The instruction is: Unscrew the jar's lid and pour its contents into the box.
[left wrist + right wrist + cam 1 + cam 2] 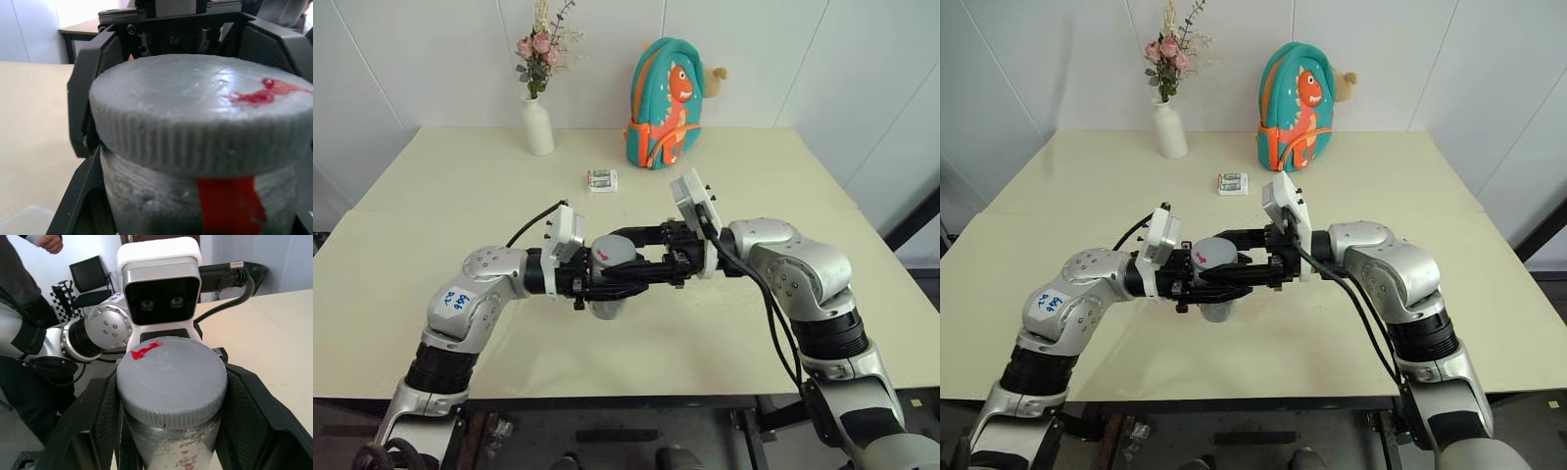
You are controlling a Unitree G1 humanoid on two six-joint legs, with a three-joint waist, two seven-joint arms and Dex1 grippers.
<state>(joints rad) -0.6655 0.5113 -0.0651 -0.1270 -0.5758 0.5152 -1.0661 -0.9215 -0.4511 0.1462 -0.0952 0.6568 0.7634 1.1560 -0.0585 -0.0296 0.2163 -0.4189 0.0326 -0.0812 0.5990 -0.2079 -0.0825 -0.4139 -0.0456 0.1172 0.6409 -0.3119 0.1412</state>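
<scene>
Two grippers are meeting above the desk (724, 333): left gripper (607, 284) jaws clamping the jar (171, 450) upright, right gripper (651, 257) jaws closing on its lid (171, 382), likely for unscrewing.

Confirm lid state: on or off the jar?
On. The lid sits flush on the upright jar, with the right gripper shut on it and the left gripper holding the body.

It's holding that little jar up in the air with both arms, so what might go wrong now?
1. The left end effector grips the jar above the table; if that grip slips while the lid turns, the jar may fall.
2. The right end effector pinches the ridged lid; it may slide round rather than unscrew.
3. Once the lid loosens, a tilt could spill the contents.
</scene>
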